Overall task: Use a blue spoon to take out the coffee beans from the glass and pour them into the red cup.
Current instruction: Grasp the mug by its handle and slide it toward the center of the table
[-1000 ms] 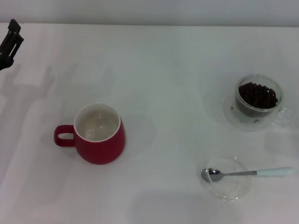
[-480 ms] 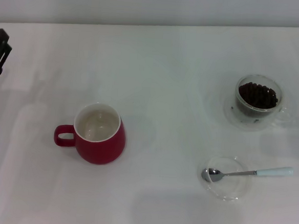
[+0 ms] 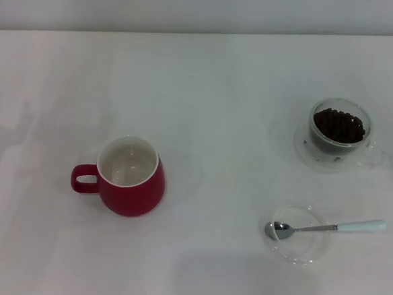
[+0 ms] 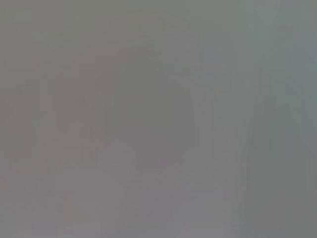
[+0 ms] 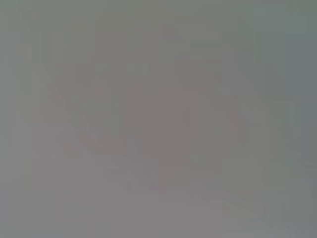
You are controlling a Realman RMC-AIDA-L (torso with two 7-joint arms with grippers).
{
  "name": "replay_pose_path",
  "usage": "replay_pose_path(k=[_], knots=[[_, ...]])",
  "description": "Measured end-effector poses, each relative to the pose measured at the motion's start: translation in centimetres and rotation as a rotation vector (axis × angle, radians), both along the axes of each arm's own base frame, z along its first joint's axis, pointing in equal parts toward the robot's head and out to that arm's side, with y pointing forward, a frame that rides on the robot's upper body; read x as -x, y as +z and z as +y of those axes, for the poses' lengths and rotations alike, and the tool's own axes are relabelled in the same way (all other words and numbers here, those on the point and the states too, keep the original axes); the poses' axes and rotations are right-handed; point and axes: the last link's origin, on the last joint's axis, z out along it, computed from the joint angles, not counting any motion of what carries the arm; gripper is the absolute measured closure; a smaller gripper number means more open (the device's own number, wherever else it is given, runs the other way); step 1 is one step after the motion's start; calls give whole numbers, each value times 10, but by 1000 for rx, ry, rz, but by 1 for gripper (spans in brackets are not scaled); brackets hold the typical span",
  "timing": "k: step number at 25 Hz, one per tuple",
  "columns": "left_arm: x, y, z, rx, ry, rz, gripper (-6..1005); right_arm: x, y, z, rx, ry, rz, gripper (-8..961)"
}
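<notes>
- On the left of the white bench [image 3: 208, 74] stands the red cup [image 3: 132, 177], empty and heavy-looking.
- Right of centre, the blue spoon [image 3: 326, 228] lies light and slippery, bowl in a clear saucer [image 3: 307, 248]; its pale handle is the likely grasp point.
- Farther right and back, the fragile glass [image 3: 338, 127] holds the coffee beans [image 3: 338, 125].
- Neither end effector is in view; neither holds the cup, spoon or glass, but I cannot tell whether they are open or closed.

I see the red cup [image 3: 132, 177] on my left of the bench [image 3: 214, 81]. On my right, the glass [image 3: 338, 130] holds coffee beans [image 3: 338, 125]; nearer me, the blue spoon [image 3: 326, 228] rests on a saucer [image 3: 297, 246].
</notes>
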Motion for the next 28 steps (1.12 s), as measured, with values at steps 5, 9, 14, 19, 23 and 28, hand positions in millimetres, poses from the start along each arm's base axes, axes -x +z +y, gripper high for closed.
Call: replay_pose_path(k=[5, 9, 14, 19, 23, 28], knots=[[6, 7, -2, -19, 5, 26, 164, -15, 5, -43, 19, -9, 244, 125], [7, 9, -3, -23, 4, 31, 164, -14, -2, -68, 75, 18, 344, 125], [10, 10, -5, -23, 12, 43, 164, -7, -14, -83, 125, 54, 392, 125], [17, 10, -15, -20, 23, 54, 164, -4, -19, -79, 138, 63, 376, 126], [23, 14, -34, -51, 21, 48, 165, -2, -13, -68, 143, 87, 347, 126], [31, 10, -64, -36, 14, 57, 165, 0, -6, -54, 145, 105, 309, 126]])
